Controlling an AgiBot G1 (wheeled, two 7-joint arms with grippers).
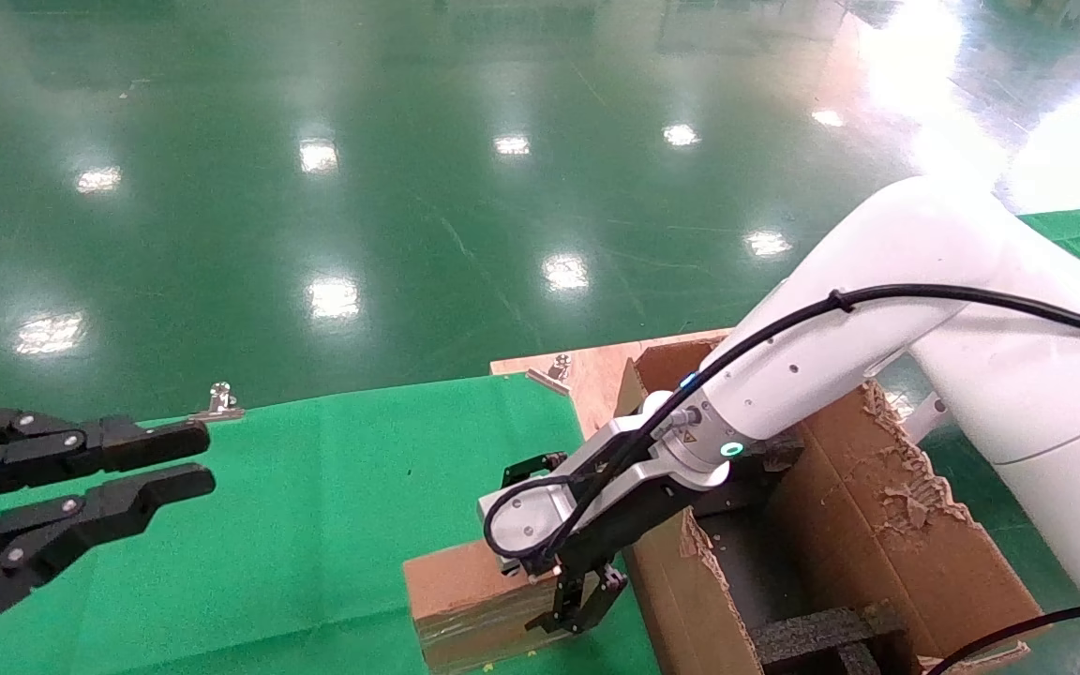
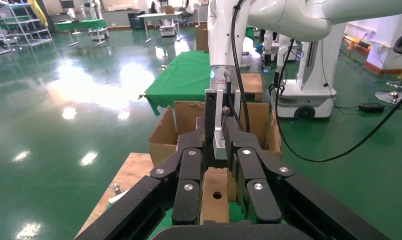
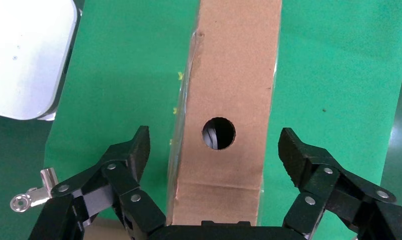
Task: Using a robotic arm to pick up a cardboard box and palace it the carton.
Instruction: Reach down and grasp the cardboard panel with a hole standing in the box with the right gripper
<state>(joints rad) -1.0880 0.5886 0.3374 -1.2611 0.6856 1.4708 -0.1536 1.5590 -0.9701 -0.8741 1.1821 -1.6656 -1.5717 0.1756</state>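
Note:
The cardboard box (image 1: 460,591), brown and tape-wrapped, lies on the green cloth near the table's front edge. Its round hole faces up in the right wrist view (image 3: 233,75). The white robotic arm reaches down over it. My right gripper (image 1: 559,562) stands open astride the box (image 3: 214,142), with a gap between each finger and the box's sides. The carton (image 1: 877,525) with ragged flaps and black foam inside stands right beside the box. My left gripper (image 1: 202,459) hovers nearly closed at the far left, holding nothing (image 2: 216,145), pointing toward the box (image 2: 213,205) and carton (image 2: 164,135).
The green cloth (image 1: 315,525) covers the table left of the carton. A bare wooden board (image 1: 587,370) lies behind the carton. Metal clamps (image 1: 219,403) (image 1: 554,367) sit on the table's far edge. Glossy green floor lies beyond.

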